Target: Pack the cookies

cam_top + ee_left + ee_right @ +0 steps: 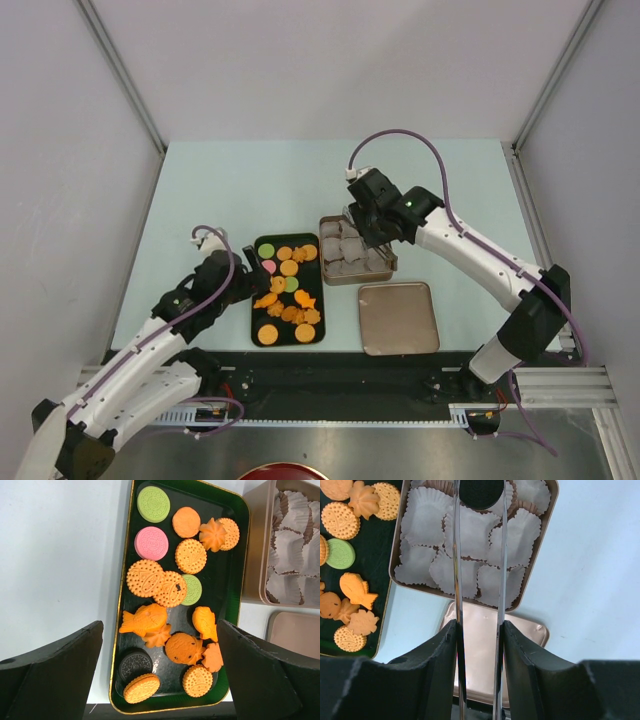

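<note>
A: Top view: the left gripper hangs at the tray, and the right gripper is over the tin.

B: Left wrist view: the left jaws gape wide and grip nothing. The cookies lie between and beyond them. A careless descent could shove the tray.

A: Right wrist view: the right jaws squeeze the tongs. Beyond the jaws, the 2 blades pinch 1 dark cookie above the paper cups.

B: That pinch looks slight. The disc could slip out, or the tips could snag a cup and drag it.
</note>
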